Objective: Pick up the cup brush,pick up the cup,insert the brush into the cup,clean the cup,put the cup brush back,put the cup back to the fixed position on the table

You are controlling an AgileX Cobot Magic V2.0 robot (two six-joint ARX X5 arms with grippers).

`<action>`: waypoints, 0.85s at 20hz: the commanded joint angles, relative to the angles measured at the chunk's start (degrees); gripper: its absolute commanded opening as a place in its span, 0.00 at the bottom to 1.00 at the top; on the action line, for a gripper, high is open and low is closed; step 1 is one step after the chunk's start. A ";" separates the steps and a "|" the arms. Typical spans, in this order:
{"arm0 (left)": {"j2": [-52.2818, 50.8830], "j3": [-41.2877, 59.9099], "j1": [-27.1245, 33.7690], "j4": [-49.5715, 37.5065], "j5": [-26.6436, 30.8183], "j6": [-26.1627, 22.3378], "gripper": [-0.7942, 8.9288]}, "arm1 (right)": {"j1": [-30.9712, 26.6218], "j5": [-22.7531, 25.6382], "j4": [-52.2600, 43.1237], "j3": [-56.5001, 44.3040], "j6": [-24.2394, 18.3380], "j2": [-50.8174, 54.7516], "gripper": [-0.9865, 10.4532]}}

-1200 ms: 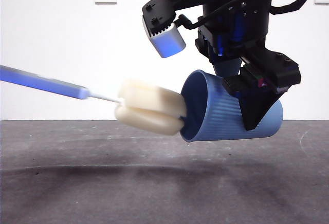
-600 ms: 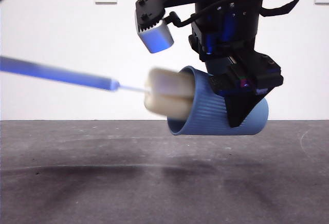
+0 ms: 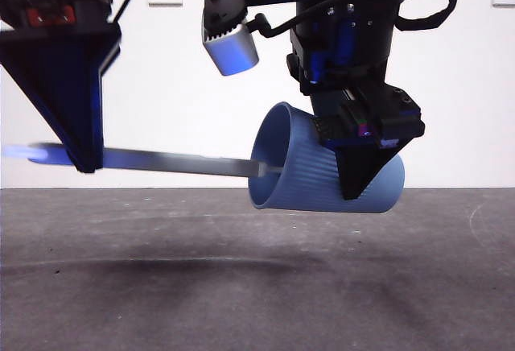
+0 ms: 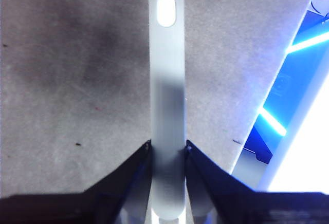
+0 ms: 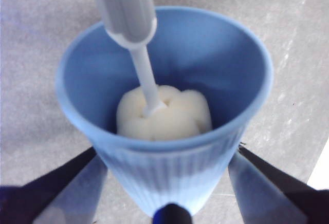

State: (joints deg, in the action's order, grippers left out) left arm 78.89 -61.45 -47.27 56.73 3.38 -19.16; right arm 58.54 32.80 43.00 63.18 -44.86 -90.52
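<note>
the right tool is clamped around the cup, its two black jaws pressed against the ribbed blue wall on opposite sides, near the base end. the cup hangs in the air above the surface, clear of it, lying nearly on its side with the open mouth tipped slightly upward and facing away from the right tool's jaws. in the right wrist view the same cup sits between the two jaws, mouth toward the camera, so the jaws are spread only as wide as the cup's body.

the left tool is closed narrowly on the cup brush, its jaws touching the flat grey handle on either side, with the end that has the white oval loop sticking out past the jaws. in the front view this left tool shows as a big dark wedge on the mouth side of the cup, well apart from it, and the cup brush runs almost level from it into the cup's mouth.

the sponge head is fully inside the cup, resting deep near the bottom, cream-yellow and lobed, with the thin white stem rising from its middle to the grey handle at the rim.
</note>
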 commanded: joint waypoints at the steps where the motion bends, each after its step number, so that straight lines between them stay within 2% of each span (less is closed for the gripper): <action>1: 0.44 0.07 0.00 -2.64 -0.68 1.55 0.07 | 0.85 -1.03 -1.36 0.13 0.61 0.04 0.08; 5: -1.16 0.07 2.25 3.69 2.80 2.71 0.07 | -0.07 0.83 1.36 0.13 3.83 0.04 0.08; 12: -12.83 0.07 8.81 10.99 2.58 4.28 0.07 | -3.45 0.48 2.19 0.13 9.09 2.12 0.08; 14: -15.80 0.13 10.23 12.57 2.36 5.73 0.07 | -4.50 0.31 1.55 0.13 12.52 4.33 0.08; 17: -19.58 0.52 11.37 10.14 0.50 11.50 0.07 | -6.21 0.07 -1.25 0.13 20.35 9.70 0.08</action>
State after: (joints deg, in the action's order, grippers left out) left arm 59.37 -61.41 -36.12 67.51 4.16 -10.85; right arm 52.49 32.75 42.13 63.20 -28.75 -81.14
